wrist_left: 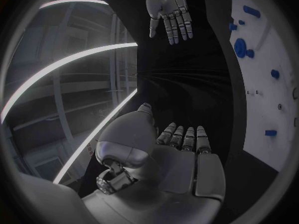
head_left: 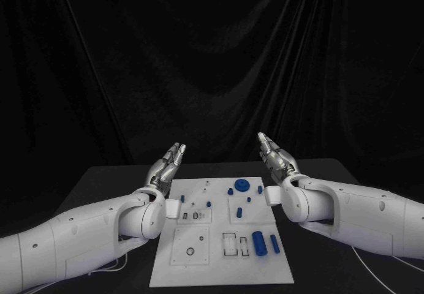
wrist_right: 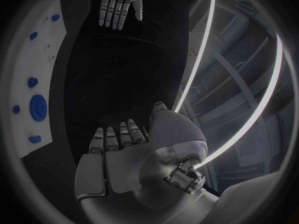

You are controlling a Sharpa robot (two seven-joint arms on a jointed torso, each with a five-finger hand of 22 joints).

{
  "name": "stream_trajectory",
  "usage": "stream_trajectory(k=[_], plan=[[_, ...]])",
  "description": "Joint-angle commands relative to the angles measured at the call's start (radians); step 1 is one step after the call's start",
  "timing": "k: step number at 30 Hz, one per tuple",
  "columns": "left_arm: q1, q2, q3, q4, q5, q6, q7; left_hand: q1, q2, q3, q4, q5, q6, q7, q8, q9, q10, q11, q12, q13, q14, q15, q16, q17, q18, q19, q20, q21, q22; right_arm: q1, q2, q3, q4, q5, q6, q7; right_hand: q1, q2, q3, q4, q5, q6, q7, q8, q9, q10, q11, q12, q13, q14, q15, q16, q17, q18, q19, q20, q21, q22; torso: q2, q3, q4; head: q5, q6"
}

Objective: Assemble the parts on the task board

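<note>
Plainly, both the left hand (head_left: 166,163) and the right hand (head_left: 276,157) are hovering flat-fingered, holding nothing, flanking the task board's (head_left: 221,272) far end, where a careless descent risks scattering the loose blue parts (head_left: 258,243)

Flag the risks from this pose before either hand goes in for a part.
1. Both the left hand and the right hand are open and raised at the far corners of the task board, holding nothing; each must descend, and a forearm sweeping low could nudge the board.
2. Some blue parts are close together, such as the large cylinder and the thin rod beside it; broad fingers may knock a neighbour.
</note>
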Motion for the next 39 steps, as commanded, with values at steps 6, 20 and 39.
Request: stream_trajectory(k=[6, 20, 39], plan=[[0.046, 0.036, -0.053, -0.086, 0.100, 0.410, 0.120, 0.012, 0.001, -0.053, 0.002, 0.011, 0.014, -0.007, 0.006, 0.005, 0.010, -0.021, 0.015, -0.001, 0.010, -0.056, -0.010, -0.007, -0.004, -0.001, -0.003, -0.013, -0.004, 0.035, 0.018, -0.031, -0.040, 0.144, 0.211, -0.010, 0.010, -0.001, -0.015, -0.007, 0.013, 0.018, 0.004, 0.011, 0.012, 0.013, 0.002, 0.018, 0.013, 0.007, -0.166, -0.023, -0.012, 0.020, 0.010, -0.044, -0.017, -0.009, 0.000, -0.0002, 0.0001, 0.000, 0.000], [0.084, 0.067, -0.106, -0.162, 0.152, 0.639, 0.173, 0.027, -0.007, -0.051, 0.000, 0.009, 0.023, -0.011, 0.007, 0.006, 0.010, -0.021, 0.014, -0.001, 0.010, -0.039, -0.010, -0.007, 0.018, -0.001, 0.036, -0.013, -0.004, 0.036, 0.018, -0.032, -0.040, 0.145, 0.213, -0.010, 0.027, -0.006, -0.010, -0.010, 0.015, 0.029, 0.025, 0.013, 0.013, 0.016, 0.024, 0.025, 0.013, 0.007, -0.144, -0.023, -0.012, 0.020, 0.010, -0.021, -0.017, -0.009, 0.000, -0.0002, 0.0001, 0.000, 0.000], [0.085, -0.049, -0.106, -0.179, -0.064, 0.664, 0.216, 0.112, -0.047, -0.050, 0.002, 0.008, 0.123, -0.012, 0.038, 0.019, 0.040, 0.110, 0.144, 0.018, 0.021, 0.058, 0.006, 0.002, 0.053, 0.014, 0.166, 0.001, 0.005, 0.050, -0.024, -0.032, -0.119, -0.434, 0.293, -0.010, 0.187, -0.069, 0.016, -0.016, 0.039, 0.136, 0.141, 0.046, 0.024, 0.078, 0.148, 0.037, 0.017, 0.020, 0.120, -0.009, -0.005, 0.009, 0.010, 0.213, -0.017, -0.009, 0.002, 0.0009, -0.0015, 0.015, -0.084]])
